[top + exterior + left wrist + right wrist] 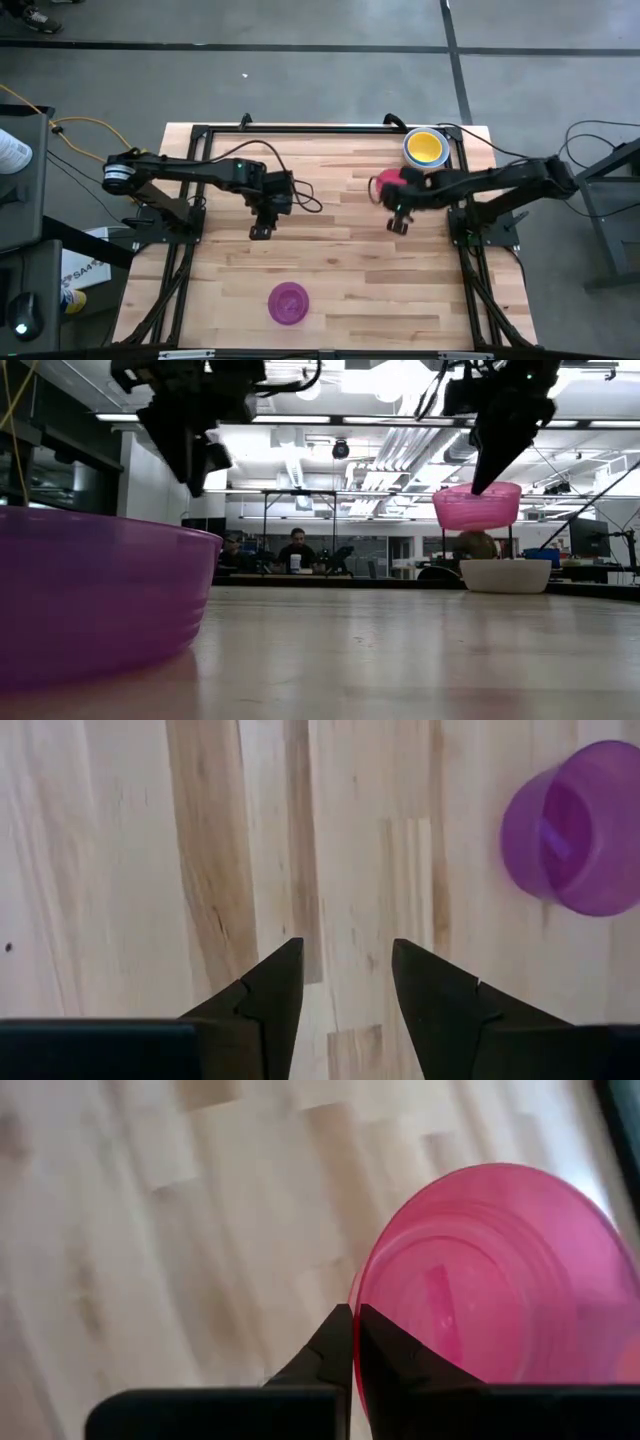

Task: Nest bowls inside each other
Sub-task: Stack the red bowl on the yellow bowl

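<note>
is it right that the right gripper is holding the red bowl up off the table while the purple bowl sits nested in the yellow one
Not quite. The right gripper does hold the red bowl off the table, but the purple bowl sits alone near the table's front edge, far from the yellow bowl. The high view shows it.

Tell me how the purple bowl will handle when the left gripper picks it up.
The purple bowl looks like thin plastic, so probably light and slightly flexible. Its smooth rim may slip in a pinch. Sitting upright on the table, it should slide rather than tip. The left gripper hangs open above the table.
</note>
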Controlling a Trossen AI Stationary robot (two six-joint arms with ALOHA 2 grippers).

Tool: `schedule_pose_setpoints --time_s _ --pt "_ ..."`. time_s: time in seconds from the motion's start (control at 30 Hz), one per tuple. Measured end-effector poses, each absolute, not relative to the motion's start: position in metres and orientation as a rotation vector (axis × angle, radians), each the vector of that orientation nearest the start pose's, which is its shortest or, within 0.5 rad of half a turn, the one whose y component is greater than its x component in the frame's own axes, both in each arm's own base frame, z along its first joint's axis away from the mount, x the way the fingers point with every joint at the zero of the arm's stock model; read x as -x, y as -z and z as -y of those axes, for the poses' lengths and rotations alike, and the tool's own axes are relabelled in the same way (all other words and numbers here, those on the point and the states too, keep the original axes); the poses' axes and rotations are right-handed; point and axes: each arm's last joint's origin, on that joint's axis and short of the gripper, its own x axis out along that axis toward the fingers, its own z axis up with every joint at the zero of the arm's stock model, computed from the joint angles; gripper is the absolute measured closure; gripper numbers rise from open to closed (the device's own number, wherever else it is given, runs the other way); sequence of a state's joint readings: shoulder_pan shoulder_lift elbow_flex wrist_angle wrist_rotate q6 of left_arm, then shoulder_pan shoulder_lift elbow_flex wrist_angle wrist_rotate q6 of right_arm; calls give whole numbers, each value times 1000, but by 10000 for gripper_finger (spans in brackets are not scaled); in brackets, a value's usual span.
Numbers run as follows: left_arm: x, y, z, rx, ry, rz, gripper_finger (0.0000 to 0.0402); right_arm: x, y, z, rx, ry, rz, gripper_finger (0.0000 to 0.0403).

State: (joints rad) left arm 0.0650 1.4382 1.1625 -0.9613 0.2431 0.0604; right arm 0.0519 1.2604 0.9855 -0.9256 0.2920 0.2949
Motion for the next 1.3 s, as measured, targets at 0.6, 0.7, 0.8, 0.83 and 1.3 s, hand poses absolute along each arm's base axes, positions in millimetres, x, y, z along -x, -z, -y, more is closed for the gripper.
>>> schedule_pose_setpoints --time_s 0.6,0.7,0.8,0.83,1.3 --pt "-263 -240 18 128 250 -1245 247 -185 -251 108 -180 694 -1077 400" --pt "-263 -240 29 112 281 -1239 247 -177 -251 124 -230 721 -1052 400" --pt "-262 -241 41 99 307 -1238 247 -169 -252 136 -250 762 -1043 400" --pt "-262 -241 44 93 314 -1235 247 -167 -252 139 -258 772 -1038 400" --pt "-261 -243 77 58 340 -1183 247 -142 -252 165 -366 840 -1007 400"
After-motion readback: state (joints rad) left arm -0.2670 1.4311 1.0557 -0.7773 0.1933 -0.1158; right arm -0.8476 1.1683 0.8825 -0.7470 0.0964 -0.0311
